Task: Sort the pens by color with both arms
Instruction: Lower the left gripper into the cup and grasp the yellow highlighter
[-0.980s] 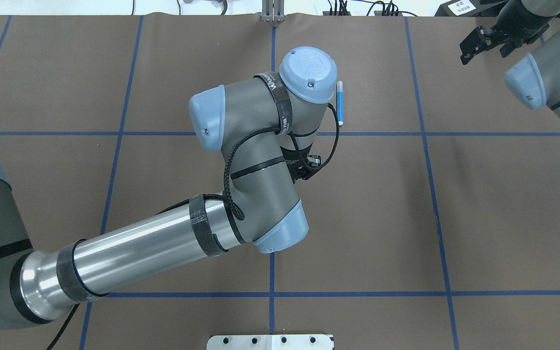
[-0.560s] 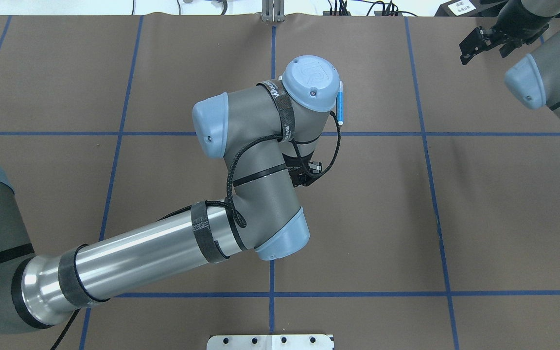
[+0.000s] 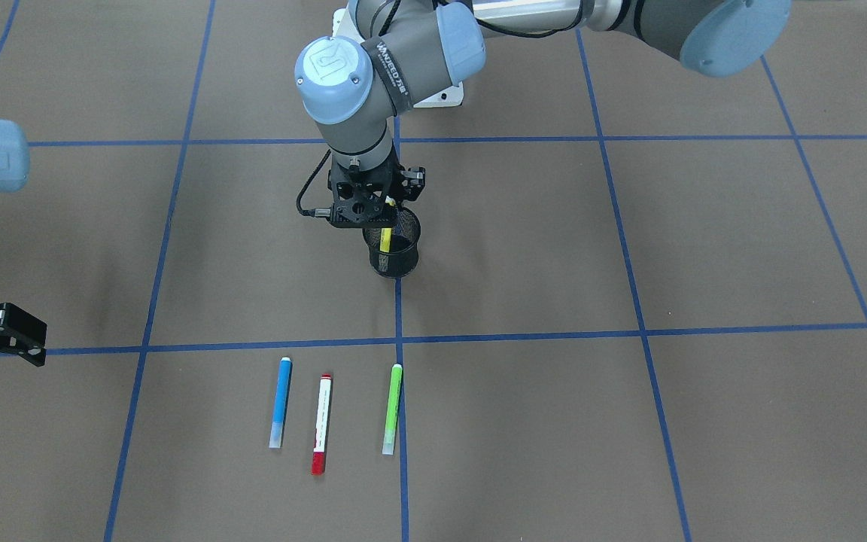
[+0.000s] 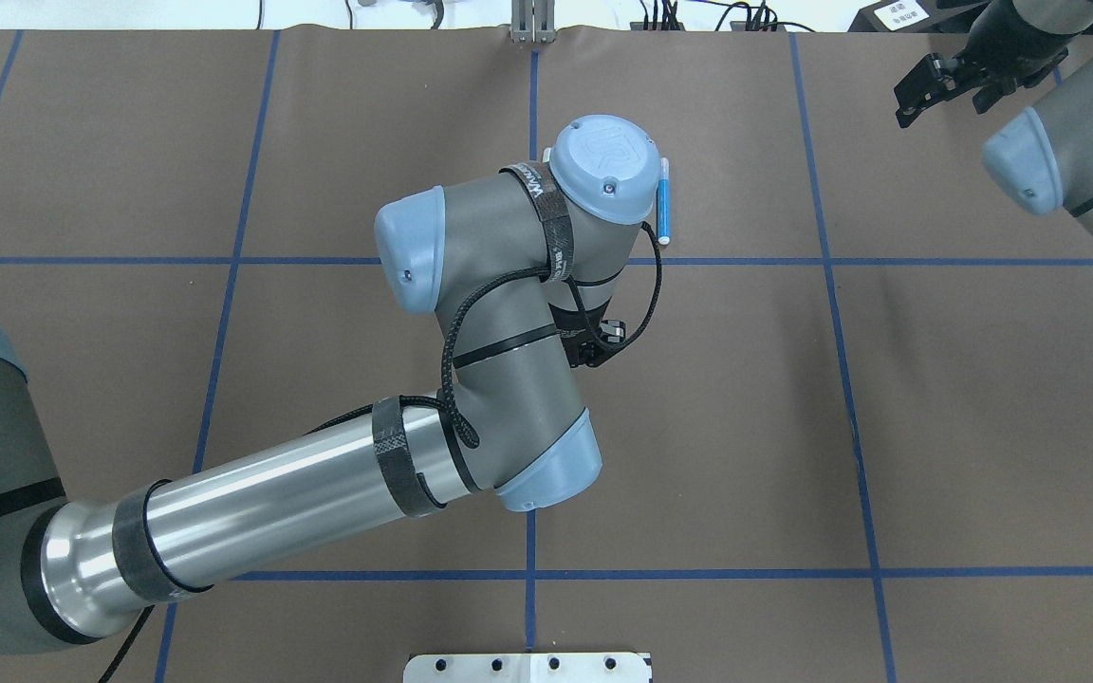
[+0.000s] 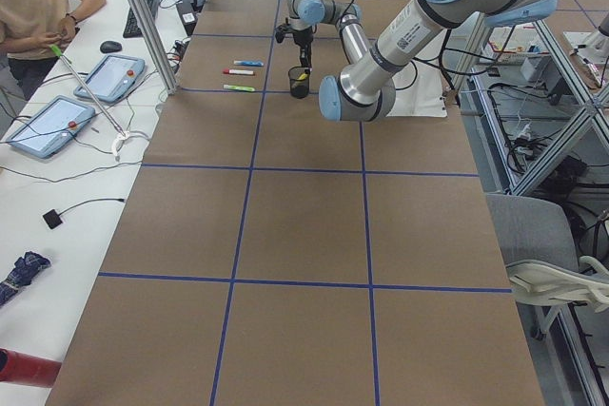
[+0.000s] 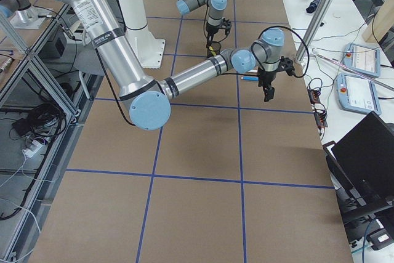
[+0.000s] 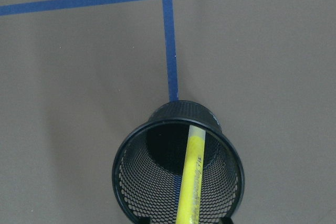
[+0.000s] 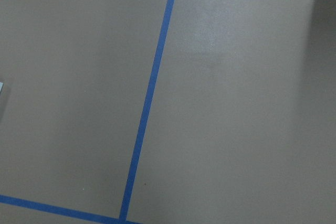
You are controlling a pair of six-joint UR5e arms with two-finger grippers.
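The left gripper (image 3: 379,220) hangs over the black mesh cup (image 3: 394,256) at the middle of the table (image 3: 629,436). Its jaws are closing around the top of the yellow pen (image 3: 386,240), whose lower part is inside the cup. The blue pen (image 3: 280,403), the red-capped white pen (image 3: 320,425) and the green pen (image 3: 392,409) lie side by side, apart, toward the table edge far from the robot. The right gripper (image 4: 945,95) is near the far right corner, its jaws spread and holding nothing.

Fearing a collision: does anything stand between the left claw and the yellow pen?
Nothing visible does. The left claw hangs directly over the open mesh cup, and the yellow pen leans up toward it.
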